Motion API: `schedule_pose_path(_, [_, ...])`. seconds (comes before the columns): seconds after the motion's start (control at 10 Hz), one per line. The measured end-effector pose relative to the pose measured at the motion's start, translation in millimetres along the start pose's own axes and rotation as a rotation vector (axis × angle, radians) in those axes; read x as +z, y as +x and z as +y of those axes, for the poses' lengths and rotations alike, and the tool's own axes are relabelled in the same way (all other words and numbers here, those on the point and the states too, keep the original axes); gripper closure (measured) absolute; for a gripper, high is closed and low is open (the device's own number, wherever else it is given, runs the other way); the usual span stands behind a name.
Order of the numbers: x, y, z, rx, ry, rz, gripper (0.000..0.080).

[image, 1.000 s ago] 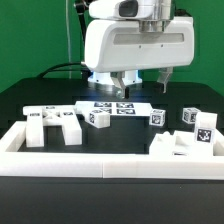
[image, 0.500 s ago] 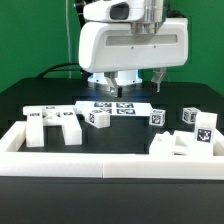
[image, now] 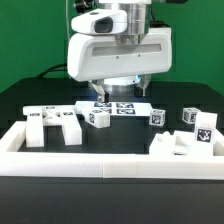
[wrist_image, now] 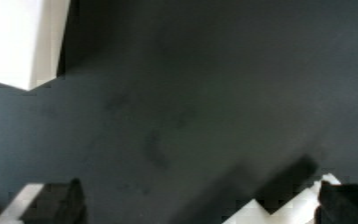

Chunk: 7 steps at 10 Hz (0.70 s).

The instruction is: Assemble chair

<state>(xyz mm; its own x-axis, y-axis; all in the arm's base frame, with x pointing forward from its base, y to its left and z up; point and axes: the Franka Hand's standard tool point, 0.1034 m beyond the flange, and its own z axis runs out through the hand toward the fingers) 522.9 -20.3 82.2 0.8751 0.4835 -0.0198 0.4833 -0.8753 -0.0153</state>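
**Exterior view.** The robot's two-finger gripper (image: 120, 93) hangs under its bulky white wrist housing, over the far middle of the black table (image: 120, 140). It is above bare table in front of the thin flat white marker board (image: 120, 107). Its fingers are spread wide with nothing between them.

The blocky white plastic chair parts (image: 203, 130) lie loose, except for a post joined to a low piece:
- A broad white slotted slab (image: 52, 125) sits at the exterior view's left.
- A small tagged white cube (image: 97, 118) sits just beside the marker board.
- A small tagged white post (image: 157, 117) sits toward the exterior view's right.
- A low white piece (image: 172, 146) lies near the long low white border rail (image: 100, 166), which runs along the near side.

**Wrist view.** The dark fingertips (wrist_image: 55, 200) stand far apart, and a white piece shows in the gap, beside the right one. A white flat-sided piece (wrist_image: 19, 40) shows at one corner, well apart from the fingers. I cannot tell which item it is.

**Step in hand.** This looks like the approach to a further pick, since the hand is empty and one post is already in place. The next move calls for three things:
- choosing a part and centring the open fingers over it;
- turning the wrist so the fingers straddle a narrow width;
- descending without nudging the neighbouring pieces.
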Motion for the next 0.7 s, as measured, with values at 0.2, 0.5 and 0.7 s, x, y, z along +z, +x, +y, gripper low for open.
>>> schedule_pose_path(0.2, [3.2, -12.5, 1.0, -0.009, 0.001, -0.005, 0.015])
schedule_pose_path(0.5, [11.7, -35.5, -2.0, -0.008, 0.014, -0.024, 0.015])
schedule_pose_path(0.7, [11.4, -34.1, -4.0, -0.003, 0.019, -0.033, 0.015])
